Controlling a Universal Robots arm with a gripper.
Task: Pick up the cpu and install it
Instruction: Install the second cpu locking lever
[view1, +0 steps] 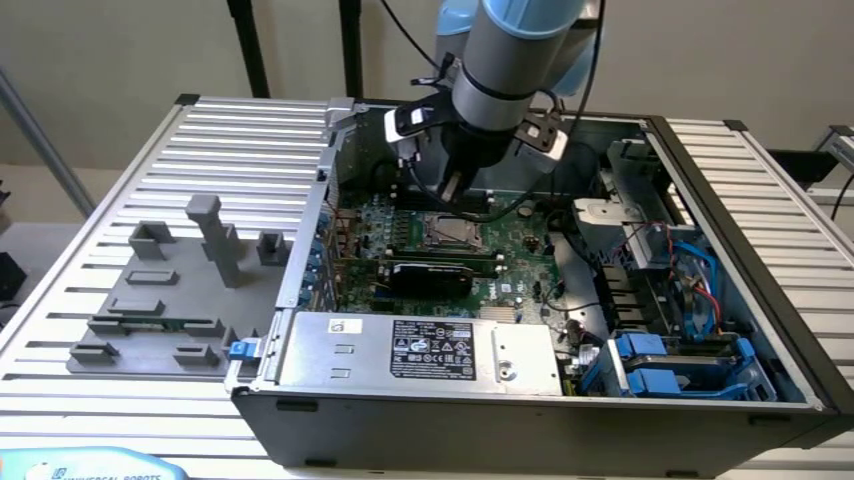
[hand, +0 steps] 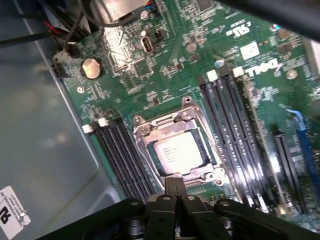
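- Closest to the wrist camera: gripper (hand: 175, 192), black fingers (hand: 169, 187) pressed together, nothing held between them.
- Just past the fingertips: cpu (hand: 176, 151), pale silver top, lying flat inside the square metal socket frame (hand: 150, 131) on the green motherboard (hand: 200, 60).
- Seated and roughly square to the frame, judging by the even edges; full seating on the contacts not verifiable from these pictures.
- Flanking the socket on both sides: rows of black memory slots (hand: 117, 150), very near the frame.
- Farther off on the board: round coin cell (hand: 91, 68) and a white Dell marking (hand: 262, 65).
- From the exterior view: arm reaching down into the open computer case (view1: 747, 395), gripper (view1: 457, 190) hovering just above the socket region (view1: 454, 233), apart from the board.
- On the exterior view's left: grey fixture blocks (view1: 207, 240) standing on the ribbed metal table (view1: 134, 380), right beside the case.
- Near the front of the case: silver power supply (view1: 414, 350) with a black label.

Risks from here:
- Chip possibly misaligned by a small amount; any downward push from the closed fingers could bend socket contacts.
- Fingertips so near the chip's edge: a sideways drift could nudge it askew or scrape its top.
- Tight surroundings: frame and memory slots close by, so a tilted or off-centre move risks a collision.
- Loose cables (view1: 534, 205) hanging near the wrist in the exterior view, liable to snag.
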